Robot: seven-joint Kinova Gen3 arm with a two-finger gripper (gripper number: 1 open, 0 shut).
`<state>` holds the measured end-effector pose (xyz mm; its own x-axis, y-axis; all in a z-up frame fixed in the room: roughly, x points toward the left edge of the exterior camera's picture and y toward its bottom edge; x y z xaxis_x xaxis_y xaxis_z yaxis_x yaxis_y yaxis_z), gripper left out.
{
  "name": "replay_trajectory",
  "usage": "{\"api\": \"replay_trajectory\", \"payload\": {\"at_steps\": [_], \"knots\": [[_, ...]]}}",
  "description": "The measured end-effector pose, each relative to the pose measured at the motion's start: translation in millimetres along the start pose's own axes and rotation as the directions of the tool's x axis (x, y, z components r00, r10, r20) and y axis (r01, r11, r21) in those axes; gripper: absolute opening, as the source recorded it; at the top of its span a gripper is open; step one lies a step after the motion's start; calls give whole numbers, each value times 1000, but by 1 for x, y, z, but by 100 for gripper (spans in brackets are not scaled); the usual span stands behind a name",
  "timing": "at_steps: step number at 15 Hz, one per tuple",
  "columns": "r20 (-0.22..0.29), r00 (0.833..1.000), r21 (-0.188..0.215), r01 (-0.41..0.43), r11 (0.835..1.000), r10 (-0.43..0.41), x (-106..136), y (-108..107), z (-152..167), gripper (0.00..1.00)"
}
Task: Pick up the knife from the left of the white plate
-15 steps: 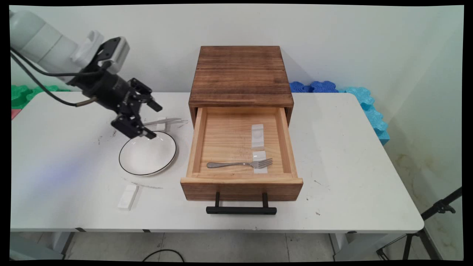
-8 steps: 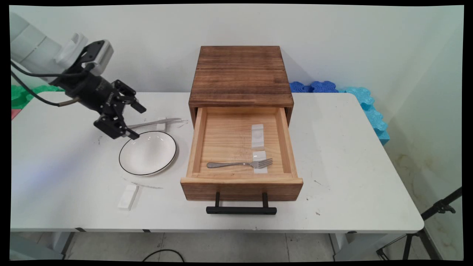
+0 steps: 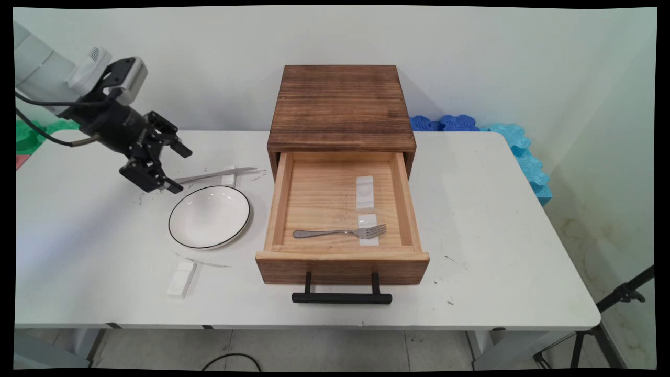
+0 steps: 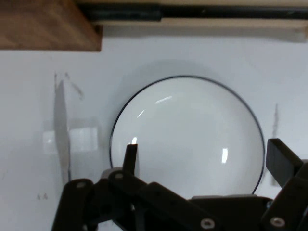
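My black gripper (image 3: 180, 170) hangs open and empty above the table's left part, just left of the handle end of a silver knife (image 3: 217, 173). The knife lies on a small white rest (image 3: 228, 175), behind a white plate with a black rim (image 3: 209, 215). In the hand view the plate (image 4: 187, 134) fills the middle between my two fingers (image 4: 131, 156), with the knife (image 4: 60, 125) and its rest (image 4: 79, 141) to the left. My gripper (image 4: 207, 159) touches nothing.
A wooden drawer box (image 3: 340, 107) stands mid-table with its drawer (image 3: 341, 264) pulled out. Inside lie a fork (image 3: 340, 232) and two white rests (image 3: 365, 191). A white block (image 3: 181, 278) lies near the front edge. Foam mats sit behind: blue (image 3: 518, 144), green (image 3: 31, 131).
My gripper has drawn back to the left and slightly down, from over the plate's far rim to beside the knife's handle end. It stayed open; nothing on the table moved.
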<state>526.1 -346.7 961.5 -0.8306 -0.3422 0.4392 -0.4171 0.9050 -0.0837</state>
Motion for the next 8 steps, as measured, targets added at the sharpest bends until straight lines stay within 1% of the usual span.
{"api": "replay_trajectory", "payload": {"at_steps": [8], "knots": [[37, 998, 54, 39, 998, -41, -23, -38, 7, 100]]}}
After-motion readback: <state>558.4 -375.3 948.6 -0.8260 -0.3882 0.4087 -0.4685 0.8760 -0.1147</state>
